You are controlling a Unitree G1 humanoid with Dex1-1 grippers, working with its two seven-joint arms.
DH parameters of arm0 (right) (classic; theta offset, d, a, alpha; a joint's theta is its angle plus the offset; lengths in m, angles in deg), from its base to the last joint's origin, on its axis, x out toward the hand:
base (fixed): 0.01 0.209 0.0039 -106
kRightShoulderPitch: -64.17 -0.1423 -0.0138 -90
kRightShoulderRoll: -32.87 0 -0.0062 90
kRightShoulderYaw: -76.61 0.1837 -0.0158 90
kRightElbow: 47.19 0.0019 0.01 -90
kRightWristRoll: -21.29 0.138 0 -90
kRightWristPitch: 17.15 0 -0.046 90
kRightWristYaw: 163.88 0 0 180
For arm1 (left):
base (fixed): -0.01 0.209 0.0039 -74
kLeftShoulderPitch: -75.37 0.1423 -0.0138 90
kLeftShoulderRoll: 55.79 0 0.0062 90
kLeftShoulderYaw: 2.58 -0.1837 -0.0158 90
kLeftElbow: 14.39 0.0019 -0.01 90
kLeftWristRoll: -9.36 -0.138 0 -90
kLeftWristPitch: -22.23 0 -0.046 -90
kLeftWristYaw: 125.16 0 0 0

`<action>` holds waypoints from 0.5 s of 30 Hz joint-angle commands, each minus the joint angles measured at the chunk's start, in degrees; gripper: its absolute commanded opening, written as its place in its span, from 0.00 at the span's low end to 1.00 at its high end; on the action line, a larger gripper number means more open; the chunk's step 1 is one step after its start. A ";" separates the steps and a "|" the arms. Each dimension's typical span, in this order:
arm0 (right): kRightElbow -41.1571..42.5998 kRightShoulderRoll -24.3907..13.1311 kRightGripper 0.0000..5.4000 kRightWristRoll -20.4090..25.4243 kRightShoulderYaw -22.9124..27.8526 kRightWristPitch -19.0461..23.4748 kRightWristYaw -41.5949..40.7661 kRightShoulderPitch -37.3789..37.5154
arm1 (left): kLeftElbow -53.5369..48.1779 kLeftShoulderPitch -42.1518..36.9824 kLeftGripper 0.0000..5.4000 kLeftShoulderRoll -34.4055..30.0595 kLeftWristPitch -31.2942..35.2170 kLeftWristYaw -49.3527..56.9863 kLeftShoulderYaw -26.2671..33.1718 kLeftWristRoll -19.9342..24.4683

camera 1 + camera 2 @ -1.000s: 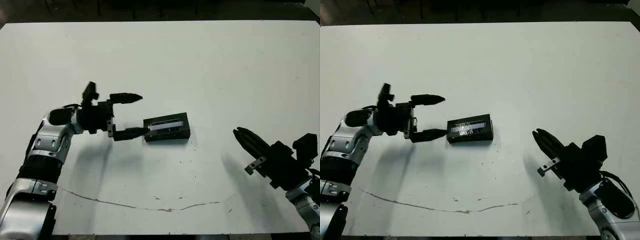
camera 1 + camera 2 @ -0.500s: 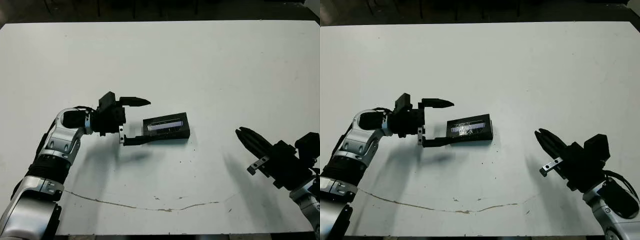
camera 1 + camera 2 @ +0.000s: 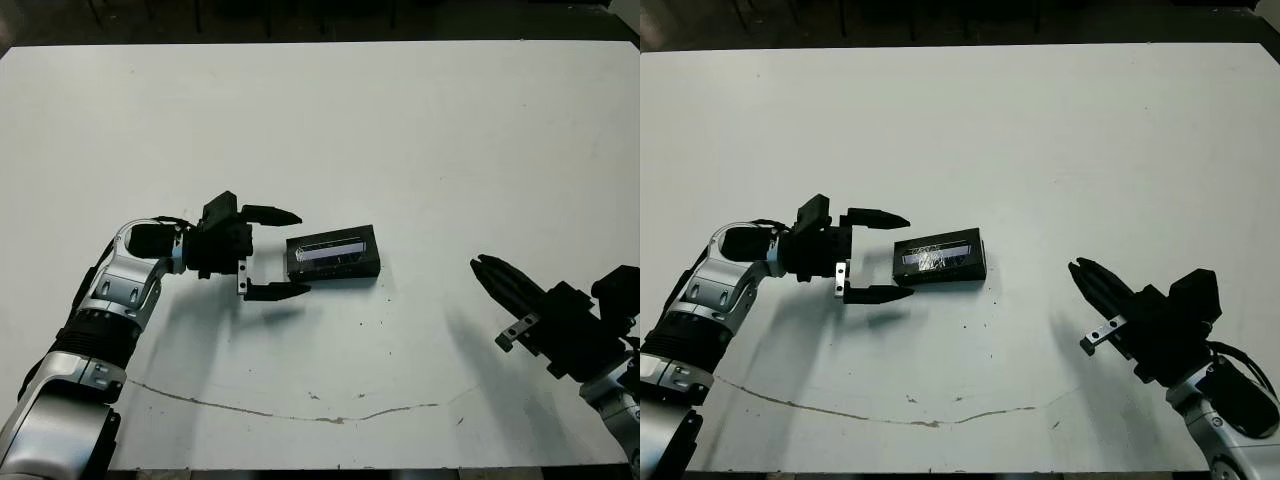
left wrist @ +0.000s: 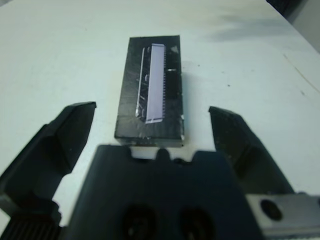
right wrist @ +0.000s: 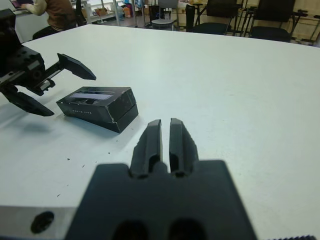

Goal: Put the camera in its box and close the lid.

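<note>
While your left pincer hangs spread wide just short of the lid seated on the box mid-tabletop — camera unseen, presumably inside — judge closing nearly finished: press down gently, right pincer pressed together, idle.

Left gripper closes in on the lidded box

Over the last second the left gripper has travelled toward 3 o'clock and rolled, so its spread fingers now stand one at 12 and one at 6 o'clock of the box's near end; half a second ago the lower finger lay along the box's edge, now it sits apart.
</note>
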 commanded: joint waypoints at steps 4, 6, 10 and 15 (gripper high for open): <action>-0.57 -0.14 0.00 -0.31 -0.13 -0.15 -0.36 1.21 | 3.05 -0.20 1.00 0.38 1.05 2.46 -0.61 -2.03; -0.14 -0.48 0.00 -0.39 -0.10 0.43 -0.12 1.31 | 4.42 -0.31 1.00 0.99 0.95 2.79 -0.37 -1.90; -0.80 -0.10 0.00 1.13 0.03 -0.53 -1.56 1.11 | 6.13 -0.30 1.00 2.06 2.50 3.62 -0.06 -1.49; 0.04 -0.23 0.00 -0.07 -0.19 0.09 -0.16 1.44 | 7.74 -0.27 0.98 3.03 4.75 5.23 0.01 -1.88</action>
